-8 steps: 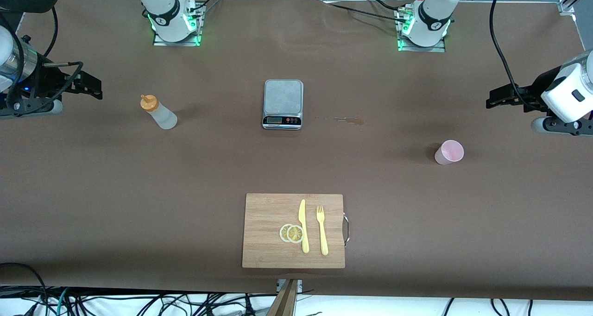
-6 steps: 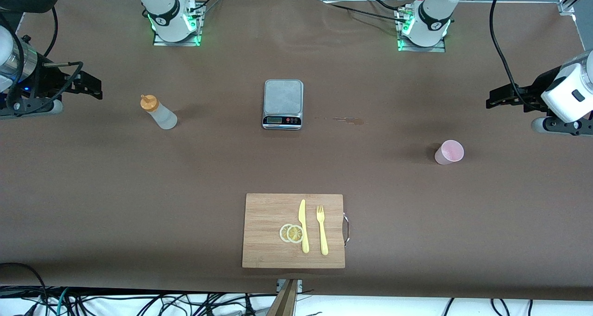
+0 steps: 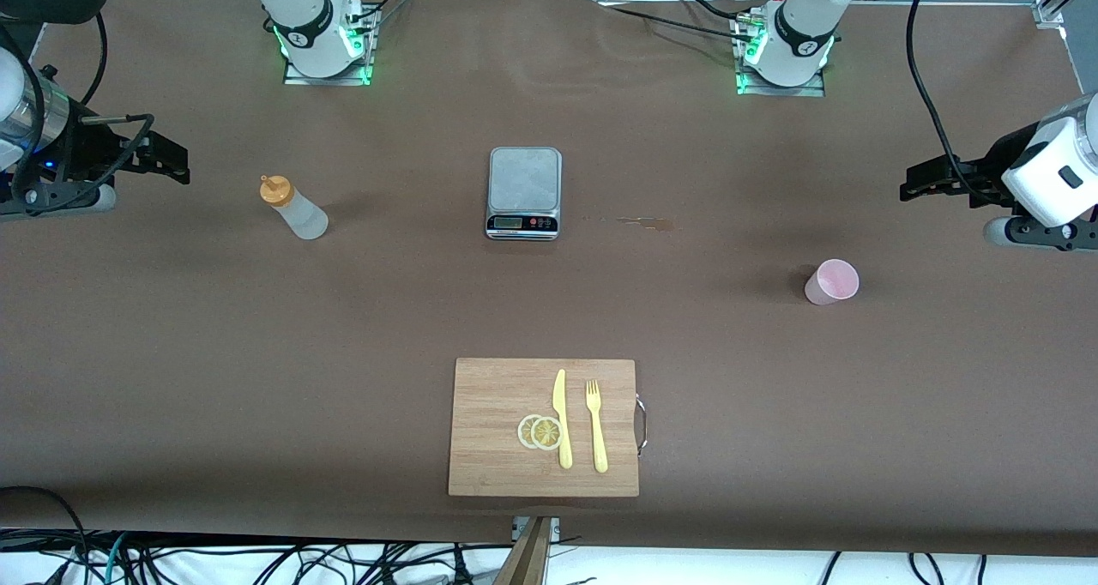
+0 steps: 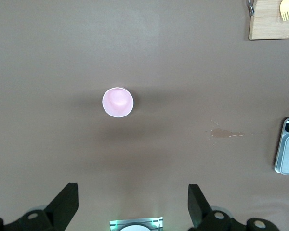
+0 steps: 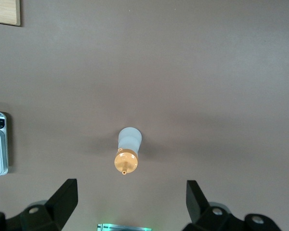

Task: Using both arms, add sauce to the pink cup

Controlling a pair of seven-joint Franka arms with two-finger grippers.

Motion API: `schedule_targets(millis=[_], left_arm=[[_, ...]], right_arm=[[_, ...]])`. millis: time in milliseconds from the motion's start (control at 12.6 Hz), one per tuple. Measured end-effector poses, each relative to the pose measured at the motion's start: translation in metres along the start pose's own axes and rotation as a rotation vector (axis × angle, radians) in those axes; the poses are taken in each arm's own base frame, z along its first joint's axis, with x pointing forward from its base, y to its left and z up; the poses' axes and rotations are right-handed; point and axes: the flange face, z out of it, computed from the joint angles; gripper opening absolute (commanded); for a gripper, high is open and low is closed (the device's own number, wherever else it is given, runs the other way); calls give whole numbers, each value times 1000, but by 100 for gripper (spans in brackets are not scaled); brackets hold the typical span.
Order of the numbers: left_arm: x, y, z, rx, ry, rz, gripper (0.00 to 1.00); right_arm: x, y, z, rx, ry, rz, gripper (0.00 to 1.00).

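Both hands hang spread and empty: the right hand [image 5: 127, 202] high over the sauce bottle [image 3: 294, 207], the left hand [image 4: 132, 204] high over the pink cup [image 3: 831, 281]. Both stand upright on the bench [image 3: 257, 353], well apart. An off-centre pinch could tip either light container.

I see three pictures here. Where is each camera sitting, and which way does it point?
Front view: high across the table, facing both arms' bases, over scale and cutting board.
Left wrist view: on the left arm, looking down at the pink cup; the open left gripper shows.
Right wrist view: on the right arm, looking down at the sauce bottle; the open right gripper shows.
Shared: both wrist views catch the scale and board.
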Motion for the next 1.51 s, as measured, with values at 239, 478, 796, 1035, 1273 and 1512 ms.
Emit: schedule_targets(millis=[239,478,796,1035,1273,1512], left_arm=[[0,0,0,0,0,1,100],[0,1,0,0,0,2,100],[0,2,0,0,0,4,100],[0,2,0,1,0,4,100],[0,3,0,1,0,5,100],[0,4,0,1,0,6,100]], right_arm=[[0,-3,0,28,2,-1,100],[1,-8,0,74,5,-3,100],[1,-8,1,84,3,-1,100],[1,-7,5,84,-2,2,100],[-6,-7,11,82,7,4,100],[-17,-8,11,80,8,3,100]])
